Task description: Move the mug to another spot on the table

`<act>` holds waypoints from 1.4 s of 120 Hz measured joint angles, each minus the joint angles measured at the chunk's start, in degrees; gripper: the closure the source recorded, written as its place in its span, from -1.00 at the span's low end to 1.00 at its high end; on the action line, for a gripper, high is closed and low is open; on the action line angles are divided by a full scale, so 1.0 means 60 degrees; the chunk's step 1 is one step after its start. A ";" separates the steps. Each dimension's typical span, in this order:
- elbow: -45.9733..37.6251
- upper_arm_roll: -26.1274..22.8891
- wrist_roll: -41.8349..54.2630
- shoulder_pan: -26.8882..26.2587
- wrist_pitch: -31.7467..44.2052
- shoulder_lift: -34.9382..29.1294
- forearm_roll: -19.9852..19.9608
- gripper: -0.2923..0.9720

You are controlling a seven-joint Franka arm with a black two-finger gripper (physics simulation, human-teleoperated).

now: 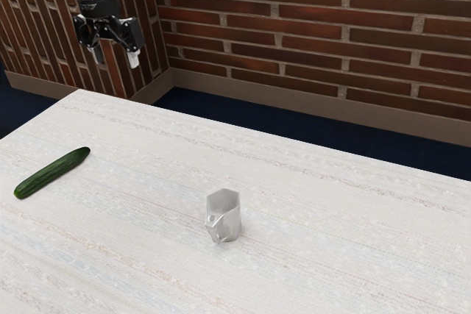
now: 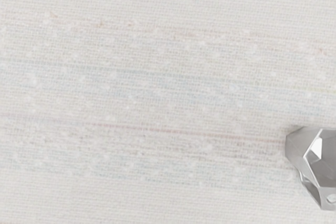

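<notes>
The black two-finger gripper (image 1: 115,55) hung with its fingers apart, empty. The faceted silver metal mug (image 1: 223,215) stood on the pale table (image 1: 353,240), well below and beyond the hand, untouched, so reaching, grasping and moving it all remained

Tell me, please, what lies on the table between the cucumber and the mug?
Nothing lies there. In the exterior view, the stretch of table between the cucumber and the mug is bare, with only its pale surface showing.
</notes>
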 joint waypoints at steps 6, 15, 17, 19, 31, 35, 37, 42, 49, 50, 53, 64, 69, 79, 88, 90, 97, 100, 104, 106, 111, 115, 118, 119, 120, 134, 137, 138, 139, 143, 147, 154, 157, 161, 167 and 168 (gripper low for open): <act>0.0000 0.0000 0.0014 -0.0001 -0.0006 0.0000 -0.0003 -0.54; 0.0004 -0.0046 0.0031 0.0007 -0.0008 0.0010 -0.0006 -0.54; 0.0007 -0.0071 0.0034 -0.0021 0.0001 0.0020 -0.0009 -0.54; 0.0009 -0.0090 0.0034 -0.0081 0.0016 0.0035 -0.0009 -0.54; 0.0014 -0.0151 -0.0068 -0.0728 0.0083 0.0119 -0.0012 -0.54; 0.0014 -0.0161 -0.0112 -0.0874 0.0099 0.0143 -0.0023 -0.54; 0.0014 -0.0170 -0.0132 -0.0913 0.0106 0.0150 -0.0029 -0.54; -0.0008 -0.0199 -0.0181 -0.0976 0.0122 0.0159 -0.0035 -0.54; -0.0125 -0.0249 -0.0249 -0.1037 0.0162 0.0180 -0.0047 -0.54; -0.0148 -0.0274 -0.0258 -0.1036 0.0172 0.0184 -0.0045 -0.54; -0.0206 -0.0360 -0.0285 -0.1042 0.0209 0.0216 -0.0037 -0.54; -0.1142 -0.1013 -0.0385 -0.1064 0.0713 -0.0034 -0.0017 -0.54; -0.1823 -0.1144 -0.0429 -0.1185 0.1058 -0.0393 -0.0011 -0.54; -0.3679 -0.1245 -0.0531 -0.1540 0.2109 -0.1346 -0.0003 -0.54; -0.5336 -0.1266 -0.0791 -0.1883 0.3221 -0.2020 -0.0016 -0.54; -0.5661 -0.1266 -0.0854 -0.1934 0.3480 -0.2130 -0.0020 -0.54; -0.6449 -0.1262 -0.1082 -0.2010 0.4254 -0.2356 -0.0045 -0.54; -0.6701 -0.1256 -0.1198 -0.2027 0.4527 -0.2417 -0.0049 -0.54; -0.7042 -0.1251 -0.1372 -0.2050 0.4855 -0.2482 -0.0054 -0.54; -0.7222 -0.1249 -0.1467 -0.2064 0.5009 -0.2507 -0.0056 -0.54; -0.7669 -0.1247 -0.1714 -0.2111 0.5397 -0.2545 -0.0062 -0.54; -0.8006 -0.1246 -0.1905 -0.2170 0.5717 -0.2544 -0.0072 -0.54; -0.8242 -0.1246 -0.2051 -0.2208 0.5958 -0.2530 -0.0086 -0.54; -0.8306 -0.1245 -0.2101 -0.2217 0.6032 -0.2522 -0.0092 -0.54; -0.8369 -0.1245 -0.2151 -0.2225 0.6104 -0.2510 -0.0099 -0.54; -0.9007 -0.1245 -0.2819 -0.2289 0.7023 -0.2102 -0.0556 -0.54; -0.9059 -0.1245 -0.2948 -0.2339 0.7204 -0.1963 -0.0665 -0.54; -0.9072 -0.1245 -0.2990 -0.2357 0.7265 -0.1911 -0.0698 -0.54; -0.9084 -0.1245 -0.3032 -0.2376 0.7323 -0.1865 -0.0728 -0.54; -0.9110 -0.1245 -0.3192 -0.2458 0.7548 -0.1668 -0.0832 -0.54; -0.9124 -0.1245 -0.3343 -0.2545 0.7752 -0.1474 -0.0909 -0.54; -0.9133 -0.1245 -0.3588 -0.2696 0.8042 -0.1138 -0.0988 -0.54; -0.9130 -0.1245 -0.3684 -0.2761 0.8156 -0.1017 -0.1001 -0.54; -0.9128 -0.1245 -0.3801 -0.2843 0.8291 -0.0878 -0.0981 -0.54; -0.9102 -0.1245 -0.3965 -0.2934 0.8457 -0.0697 -0.0784 -0.54; -0.9099 -0.1245 -0.3991 -0.2941 0.8480 -0.0670 -0.0739 -0.54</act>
